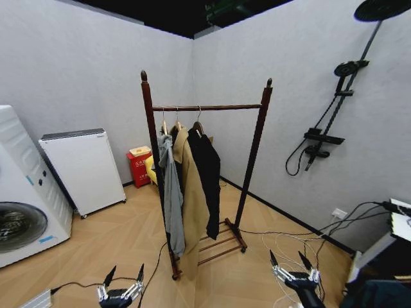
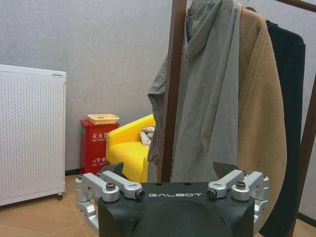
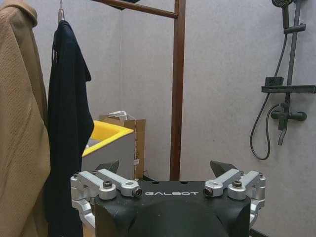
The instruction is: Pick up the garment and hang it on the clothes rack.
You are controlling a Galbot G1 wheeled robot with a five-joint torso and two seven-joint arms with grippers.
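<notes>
Garment point(image 1: 207, 176) hung at frame centre on the clothes rack point(image 1: 205, 108), beside a tan coat point(image 1: 191, 192). Left gripper point(image 1: 124, 274) and right gripper point(image 1: 291, 260) waited low, fingers apart, empty; hanging looked done.

Black wrist housing w/ white GALBOT logo, silver linkage arms, dark screws, black pointed end effector point(image 1: 123, 276) tips
</notes>
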